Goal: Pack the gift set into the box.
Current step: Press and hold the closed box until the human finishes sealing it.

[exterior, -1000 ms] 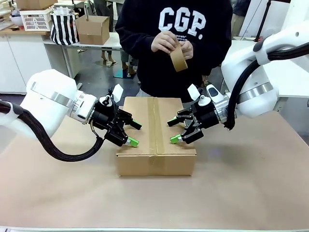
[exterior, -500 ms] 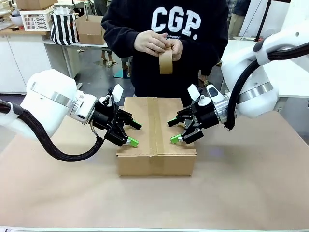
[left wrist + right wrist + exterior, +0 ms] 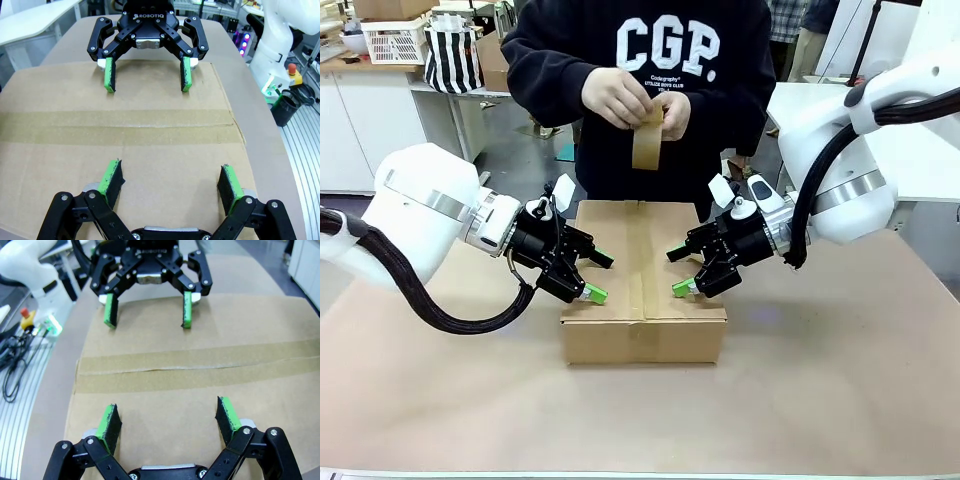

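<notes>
While both pincers (image 3: 594, 275) (image 3: 680, 270) gape released, the box (image 3: 642, 300) lies taped between them.

The box (image 3: 642, 285) is a wide, shallow brown corrugated carton lying flat mid-surface, its top flaps shut. A strip of brown tape (image 3: 120, 126) runs along the centre seam (lengthwise, toward the person) and down the near face.

We read "CGP." in large white letters on the person's dark sweatshirt (image 3: 660, 90), with smaller print beneath, perhaps "Cotography". The right gripper (image 3: 146, 82) bears "ROBOTIQ".
</notes>
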Robot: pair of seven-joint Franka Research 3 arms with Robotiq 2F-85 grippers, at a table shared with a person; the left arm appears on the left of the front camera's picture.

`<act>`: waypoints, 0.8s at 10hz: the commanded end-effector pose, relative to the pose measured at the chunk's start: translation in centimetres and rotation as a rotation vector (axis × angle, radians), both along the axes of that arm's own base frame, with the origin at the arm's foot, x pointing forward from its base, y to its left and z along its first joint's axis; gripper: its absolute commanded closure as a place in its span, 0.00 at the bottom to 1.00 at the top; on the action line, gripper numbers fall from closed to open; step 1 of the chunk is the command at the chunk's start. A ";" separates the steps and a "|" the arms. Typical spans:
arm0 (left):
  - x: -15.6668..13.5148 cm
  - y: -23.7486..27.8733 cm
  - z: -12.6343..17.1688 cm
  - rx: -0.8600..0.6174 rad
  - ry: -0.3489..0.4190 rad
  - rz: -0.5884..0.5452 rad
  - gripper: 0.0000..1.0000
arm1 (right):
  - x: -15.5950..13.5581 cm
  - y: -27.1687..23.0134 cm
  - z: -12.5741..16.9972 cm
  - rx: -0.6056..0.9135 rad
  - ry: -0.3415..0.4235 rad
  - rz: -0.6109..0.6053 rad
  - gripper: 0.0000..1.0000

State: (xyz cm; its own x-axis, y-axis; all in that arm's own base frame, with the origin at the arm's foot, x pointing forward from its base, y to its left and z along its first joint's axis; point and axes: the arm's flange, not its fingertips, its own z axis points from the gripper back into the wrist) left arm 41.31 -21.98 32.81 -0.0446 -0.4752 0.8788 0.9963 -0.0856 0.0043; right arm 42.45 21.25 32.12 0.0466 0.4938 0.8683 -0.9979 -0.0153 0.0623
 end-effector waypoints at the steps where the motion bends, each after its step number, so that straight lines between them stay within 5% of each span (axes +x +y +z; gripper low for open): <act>1: -0.1 0.1 -0.2 -0.005 0.015 0.000 0.00 | -0.3 -0.1 -0.2 -0.008 0.001 0.002 0.00; 8: -0.1 0.1 -0.2 -0.005 0.015 0.000 0.00 | -0.3 -0.1 -0.2 -0.008 0.001 0.002 0.00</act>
